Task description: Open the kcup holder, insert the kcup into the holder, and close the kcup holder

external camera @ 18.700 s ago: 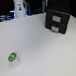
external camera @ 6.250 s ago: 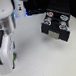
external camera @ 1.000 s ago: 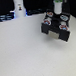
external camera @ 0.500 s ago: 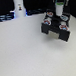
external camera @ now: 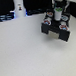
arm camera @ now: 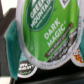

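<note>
The kcup holder (external camera: 51, 28) is a black box at the exterior view's upper right. Its tray is pulled out toward the front, with pods in its round slots. My gripper (external camera: 56, 14) hangs straight above that tray, shut on the kcup. The kcup (arm camera: 47, 30) fills the wrist view, its green lid printed "Dark Magic" inside a white rim. In the exterior view it shows only as a small pale-green spot between the fingers. The fingertips show at the left and right edges of the pod in the wrist view.
Pods with white-and-reddish tops (external camera: 63, 28) sit in the tray, and one reddish pod (arm camera: 80, 54) and one white-rimmed pod (arm camera: 24, 69) show past the held kcup. A white bottle-like object (external camera: 19, 6) stands at the back against a dark strip. White tabletop (external camera: 24, 52) spreads over the exterior view's left.
The kcup lay on the table at the lower left, and the arm went there. It is now in my gripper over the opened tray. Over the last second the gripper has moved toward the front of the tray.
</note>
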Motion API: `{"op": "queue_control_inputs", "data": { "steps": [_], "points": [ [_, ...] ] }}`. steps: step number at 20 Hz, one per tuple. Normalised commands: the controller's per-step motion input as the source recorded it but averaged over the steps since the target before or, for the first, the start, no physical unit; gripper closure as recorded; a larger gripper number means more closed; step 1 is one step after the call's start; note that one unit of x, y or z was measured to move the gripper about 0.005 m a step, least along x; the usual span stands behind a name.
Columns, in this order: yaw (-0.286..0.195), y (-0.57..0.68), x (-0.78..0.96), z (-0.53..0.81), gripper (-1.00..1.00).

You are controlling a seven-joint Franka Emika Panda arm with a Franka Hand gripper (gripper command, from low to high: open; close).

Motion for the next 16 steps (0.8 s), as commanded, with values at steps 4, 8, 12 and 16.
{"op": "queue_control_inputs", "data": {
  "steps": [4,8,12,16],
  "points": [
    [-0.003,-0.06,0.0,-0.21,1.0],
    [-0.003,-0.01,-0.04,-0.03,1.0],
    [0.0,0.1,-0.3,0.23,1.0],
    [-0.003,-0.01,-0.19,0.1,1.0]
  ]
}}
